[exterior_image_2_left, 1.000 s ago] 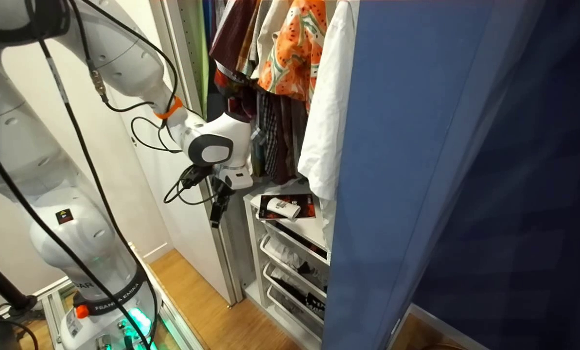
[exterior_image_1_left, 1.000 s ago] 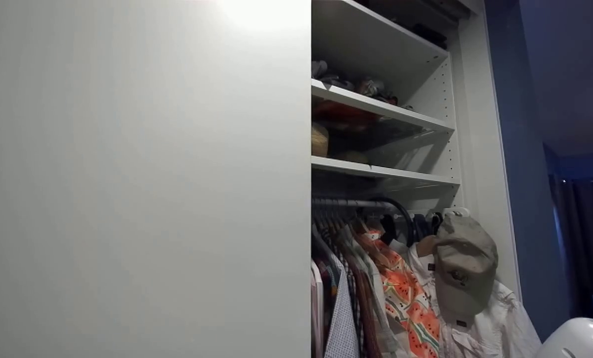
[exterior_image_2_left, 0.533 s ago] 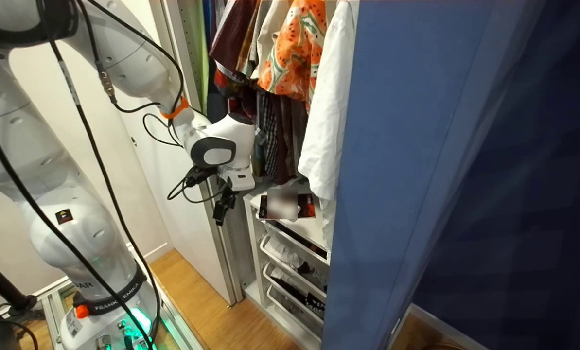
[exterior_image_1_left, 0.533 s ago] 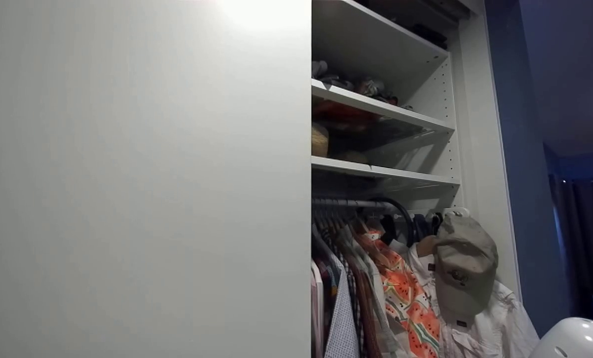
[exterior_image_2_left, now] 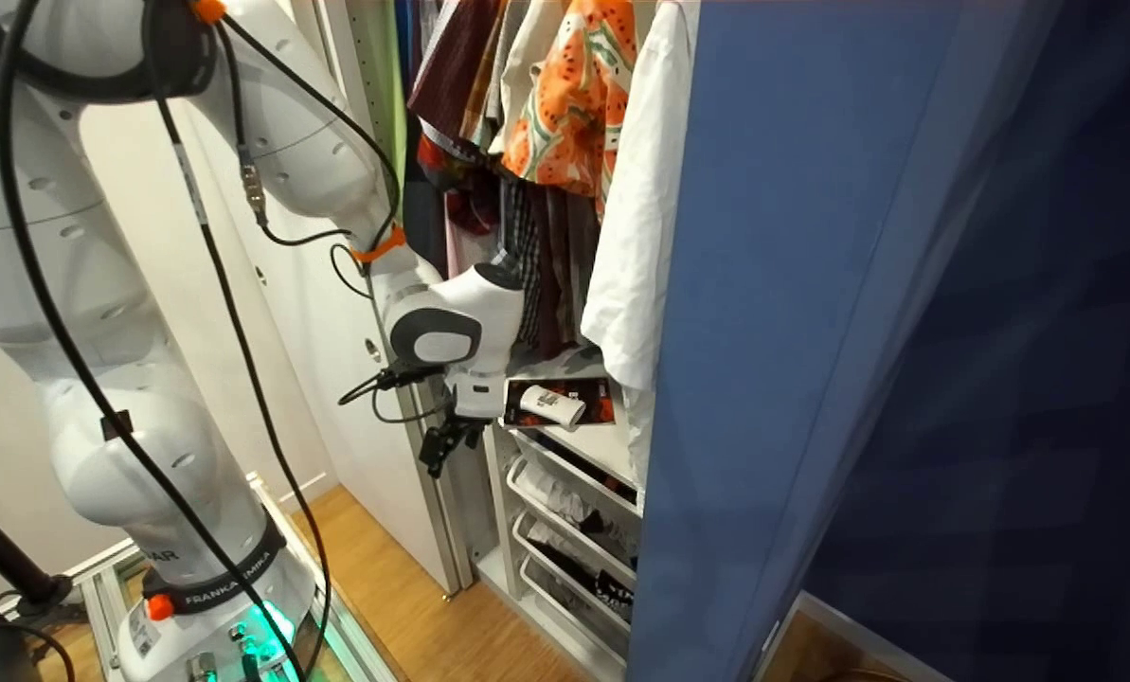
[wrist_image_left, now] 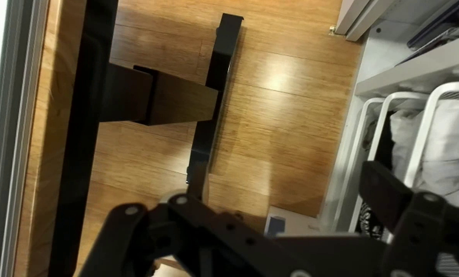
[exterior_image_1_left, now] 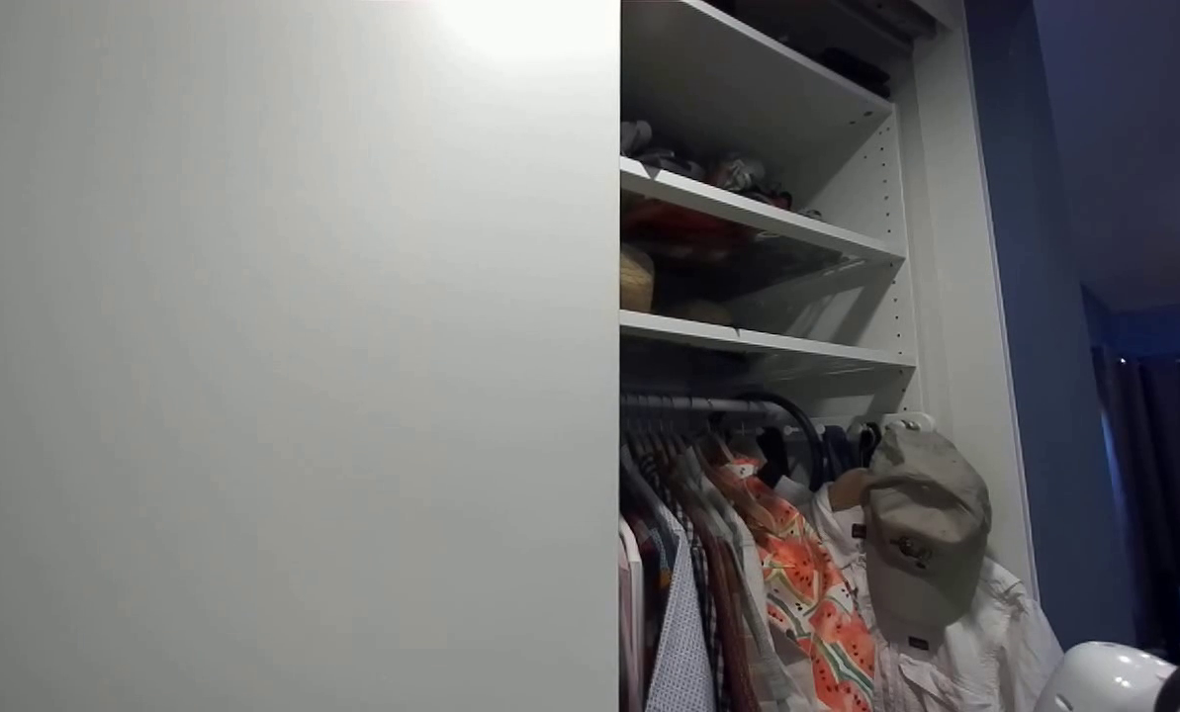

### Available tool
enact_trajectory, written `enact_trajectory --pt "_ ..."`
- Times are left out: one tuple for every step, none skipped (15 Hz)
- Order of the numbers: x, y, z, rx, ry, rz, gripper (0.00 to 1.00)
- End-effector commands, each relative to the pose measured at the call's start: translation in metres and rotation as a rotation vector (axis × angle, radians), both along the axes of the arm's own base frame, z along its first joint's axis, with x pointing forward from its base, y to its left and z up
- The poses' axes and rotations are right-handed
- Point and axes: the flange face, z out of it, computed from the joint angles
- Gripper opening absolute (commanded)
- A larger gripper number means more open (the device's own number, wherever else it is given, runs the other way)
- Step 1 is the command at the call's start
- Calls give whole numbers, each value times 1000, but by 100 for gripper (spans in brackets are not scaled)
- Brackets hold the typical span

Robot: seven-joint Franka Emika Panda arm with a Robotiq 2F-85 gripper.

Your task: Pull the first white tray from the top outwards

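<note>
Several white trays with clothes are stacked in the low closet unit. The topmost wire tray holds white cloth and sits inside the unit. It also shows in the wrist view at the right edge, its pale rim nearest the camera. A shallow dark-filled tray sits just under the unit's top. My gripper is in front of the unit, to its left in that exterior view. In the wrist view the gripper has its fingers wide apart with nothing between them. The right finger overlaps the tray rims in the picture; I cannot tell contact.
A white cylinder lies on a dark magazine on the unit's top. Shirts hang above. A white door panel stands left of the unit, and a blue wall right. A black bar lies over the floor.
The arm has moved right and down in an exterior view, bringing the gripper slightly lower and tilting it. The arm's white shell has shifted left in an exterior view. The trays have not moved.
</note>
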Motion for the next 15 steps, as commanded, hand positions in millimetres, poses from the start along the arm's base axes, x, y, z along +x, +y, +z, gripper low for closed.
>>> enact_trajectory --pt "-14 -21 -47 -74 59 -129 100" --pt "-17 -22 -59 -102 55 -163 100" --pt "-17 -22 -70 -150 36 -204 100" --pt "-17 -20 -80 -188 7 -230 100" --pt "-16 -17 -88 -229 -20 -252 100" --pt "-16 -13 -95 -270 -51 -273 100" --pt "-16 -8 -102 -315 -78 -290 100" --pt "-18 -5 -109 -361 -103 -305 100" --pt "-20 -2 -116 -405 -127 -319 100" --pt "-22 0 -120 -449 -150 -343 100" --pt "-23 3 -122 -490 -168 -380 100" --pt "-20 1 -116 -413 -121 -334 100" --pt "-22 6 -121 -434 -121 -325 100" --pt "-22 9 -123 -434 -119 -317 100" --pt "-21 9 -123 -432 -119 -316 100"
